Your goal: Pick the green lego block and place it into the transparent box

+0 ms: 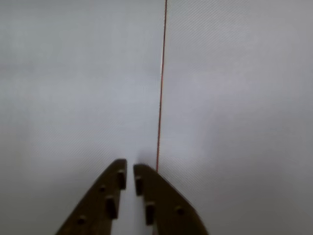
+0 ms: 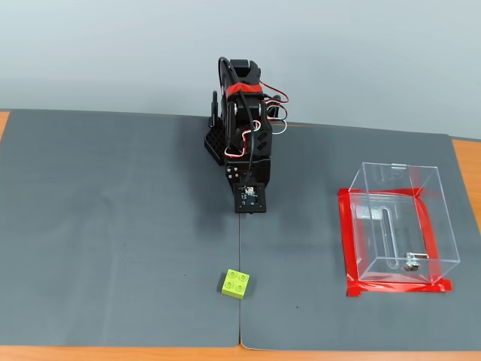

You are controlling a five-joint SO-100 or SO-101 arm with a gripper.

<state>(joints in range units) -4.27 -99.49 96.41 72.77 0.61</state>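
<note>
The green lego block (image 2: pixel 235 283) lies studs up on the grey mat near the front edge, and it does not show in the wrist view. To the right stands the transparent box (image 2: pixel 368 242), with only a slot and a small metal piece on its base. The arm (image 2: pixel 244 128) is folded at the back centre, well behind the block and left of the box. In the wrist view my gripper (image 1: pixel 129 167) points at bare mat, its dark fingers (image 1: pixel 112 196) almost touching with nothing between them.
Red tape (image 2: pixel 346 241) frames the box's footprint. A seam (image 2: pixel 240 316) between the two grey mats runs from the arm towards the front, passing under the block; in the wrist view a thin red line (image 1: pixel 160 98) crosses the surface. Orange table edge (image 2: pixel 113 353) borders the mats.
</note>
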